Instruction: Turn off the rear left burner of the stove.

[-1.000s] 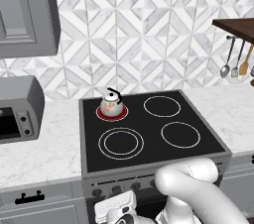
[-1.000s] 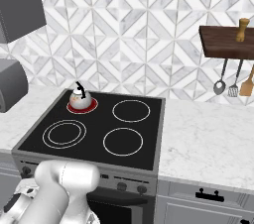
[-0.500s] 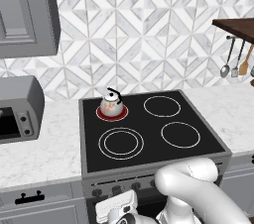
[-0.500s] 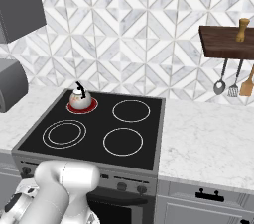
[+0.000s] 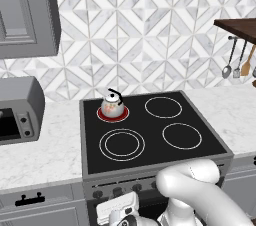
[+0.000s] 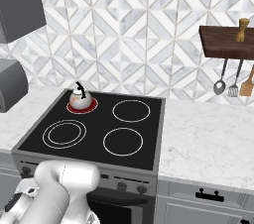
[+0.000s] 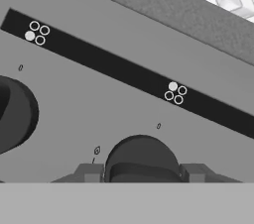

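Hand view shows the hand (image 7: 141, 174) pressed close to the grey front panel of the stove (image 7: 124, 119), its two fingers (image 7: 90, 173) set on either side of a dark round knob (image 7: 141, 161). The fingertips sit right at the knob's flanks and appear to pinch it, though actual contact is hard to confirm at the picture's bottom edge. Above the knob runs a black strip (image 7: 129, 77) carrying small four-dot burner diagrams, and a second dark knob (image 7: 15, 114) stands to the left in this view.

In the left base view the rear left burner (image 5: 113, 113) glows red at the back left of the black glass cooktop, and a small silver kettle (image 5: 112, 104) with a black handle sits on it. The other three zones are plain white rings on black. The white arm (image 5: 195, 195) curls low in front of the stove, below its row of knobs. A grey toaster oven (image 5: 17, 110) stands on the marble bench (image 5: 45, 155) to the stove's left. In the right base view, utensils (image 6: 233, 82) hang under a dark wooden shelf (image 6: 225, 42) on the tiled wall to the right.
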Available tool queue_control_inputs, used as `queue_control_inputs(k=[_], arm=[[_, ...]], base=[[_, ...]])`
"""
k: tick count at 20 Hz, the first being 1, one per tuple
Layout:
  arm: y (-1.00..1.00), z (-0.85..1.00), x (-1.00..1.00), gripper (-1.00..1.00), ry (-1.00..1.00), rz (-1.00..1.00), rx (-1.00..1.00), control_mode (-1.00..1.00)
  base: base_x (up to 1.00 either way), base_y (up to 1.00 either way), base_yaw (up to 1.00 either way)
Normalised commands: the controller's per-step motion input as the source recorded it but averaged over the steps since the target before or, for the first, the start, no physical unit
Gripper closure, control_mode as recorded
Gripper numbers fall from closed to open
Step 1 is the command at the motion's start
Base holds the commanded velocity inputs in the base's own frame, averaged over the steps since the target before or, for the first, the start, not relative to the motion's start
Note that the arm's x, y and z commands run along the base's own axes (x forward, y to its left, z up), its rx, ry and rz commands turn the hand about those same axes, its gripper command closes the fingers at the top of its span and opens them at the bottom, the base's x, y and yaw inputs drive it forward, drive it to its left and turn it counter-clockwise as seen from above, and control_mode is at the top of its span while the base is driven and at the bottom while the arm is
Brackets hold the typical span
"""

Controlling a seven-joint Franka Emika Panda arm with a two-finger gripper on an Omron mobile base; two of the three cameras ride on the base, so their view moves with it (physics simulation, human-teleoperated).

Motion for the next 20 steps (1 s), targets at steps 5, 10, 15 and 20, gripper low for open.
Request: queue_control_inputs(k=[5,10,15,20], arm=[[-0.14,0.00,-0.04,1.00,0.00,-0.09,0.23,-1.00],[-0.16,0.00,0.00,1.00,0.00,-0.14,0.27,-1.00],[-0.06,-0.02,0.00,1.00,0.00,-0.17,0.25,-1.00],[-0.02,-0.09,0.00,1.00,0.00,-0.21,0.23,-1.00]], base=[[0.00,0.00,0.00],[0.00,0.00,0.00],[0.00,0.00,0.00],[0.00,0.00,0.00]])
